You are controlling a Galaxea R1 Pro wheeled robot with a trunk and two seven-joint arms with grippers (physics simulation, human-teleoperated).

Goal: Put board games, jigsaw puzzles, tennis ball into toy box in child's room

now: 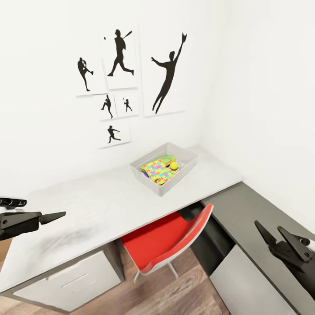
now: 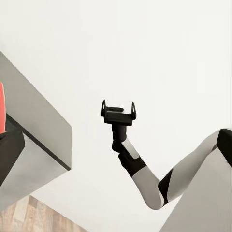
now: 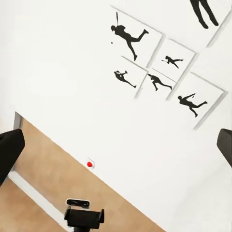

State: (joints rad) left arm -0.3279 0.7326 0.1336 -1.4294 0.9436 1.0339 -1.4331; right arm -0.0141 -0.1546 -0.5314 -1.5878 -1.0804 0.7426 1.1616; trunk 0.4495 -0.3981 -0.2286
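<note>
Spanning the corner, a pale matte L-shaped table (image 1: 109, 205) is carrying a grey rectangular toy box (image 1: 183, 157) at its far side. Inside are lying a bright multicoloured jigsaw puzzle (image 1: 161, 171) and a small yellow tennis ball (image 1: 174, 166). A glossy red chair (image 1: 175, 240) is sitting tucked underneath. Both the left gripper (image 1: 54, 215) and right gripper (image 1: 280, 236) are hanging with jaws apart, holding nothing.

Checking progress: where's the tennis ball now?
Head view: the ball lies inside the toy box on the desk, beside the colourful puzzle, below the baseball prints.
</note>
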